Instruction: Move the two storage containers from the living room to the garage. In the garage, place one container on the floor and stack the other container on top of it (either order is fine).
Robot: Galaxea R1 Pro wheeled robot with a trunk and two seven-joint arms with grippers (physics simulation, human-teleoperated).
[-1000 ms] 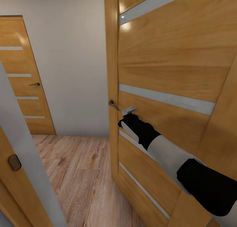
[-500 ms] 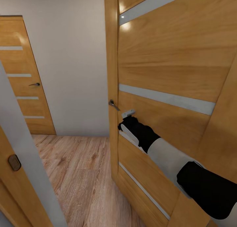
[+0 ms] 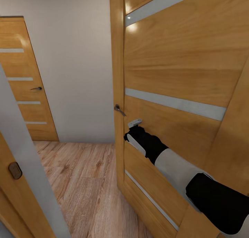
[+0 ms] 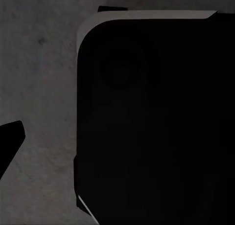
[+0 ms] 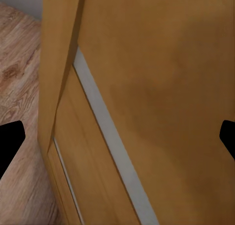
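The two storage containers are out of view. My right arm reaches forward to an open wooden door (image 3: 180, 68), and my right gripper (image 3: 134, 124) hovers in front of the door's face just below and right of its metal handle (image 3: 119, 109). In the right wrist view the right gripper (image 5: 117, 142) is open, its black fingertips (image 5: 10, 142) far apart at the picture's edges, with the door panel and a pale stripe between them. The left wrist view has my left gripper (image 4: 117, 146) open, one fingertip (image 4: 10, 142) over dark grey concrete floor (image 4: 39, 88) beside my own dark body (image 4: 156, 117).
Beyond the doorway lie a light wood-plank floor (image 3: 83, 182) and a pale wall (image 3: 76, 75). A second, closed wooden door (image 3: 24, 93) stands at the far left. A grey door-frame edge (image 3: 24, 169) is close on my left. The gap between frame and open door is narrow.
My right gripper has moved slightly down in front of the door's face. The door and the camera have not visibly moved.
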